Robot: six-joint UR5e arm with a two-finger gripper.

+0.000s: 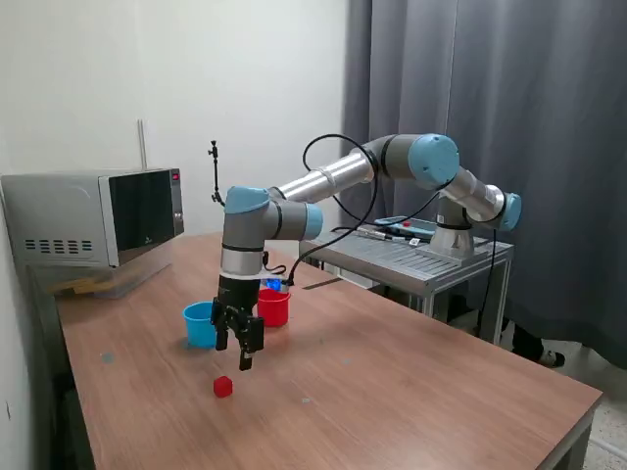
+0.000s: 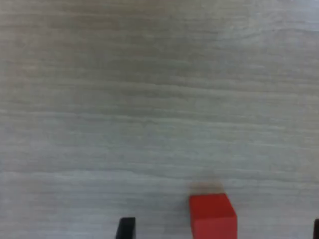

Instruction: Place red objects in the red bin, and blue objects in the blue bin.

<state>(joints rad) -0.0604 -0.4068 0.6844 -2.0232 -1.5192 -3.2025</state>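
On the table [image 1: 411,392], exterior view: gripper [image 1: 240,354] hangs above a red cube [image 1: 223,387], which lies just below and toward the view's left; blue cup [image 1: 200,323] and red cup [image 1: 273,306] stand behind it. Wrist view: cube [image 2: 213,216] sits between two dark fingertips [image 2: 125,228], spread apart, holding nothing; cube's lower part cut off; blue cubes not seen

The gripper [image 1: 240,354] hangs above the table [image 1: 411,392] with bare wood all around the red cube [image 1: 223,387]. At 12 o'clock from the cube, the blue cup [image 1: 200,324] and red cup [image 1: 273,306] stand out of the way
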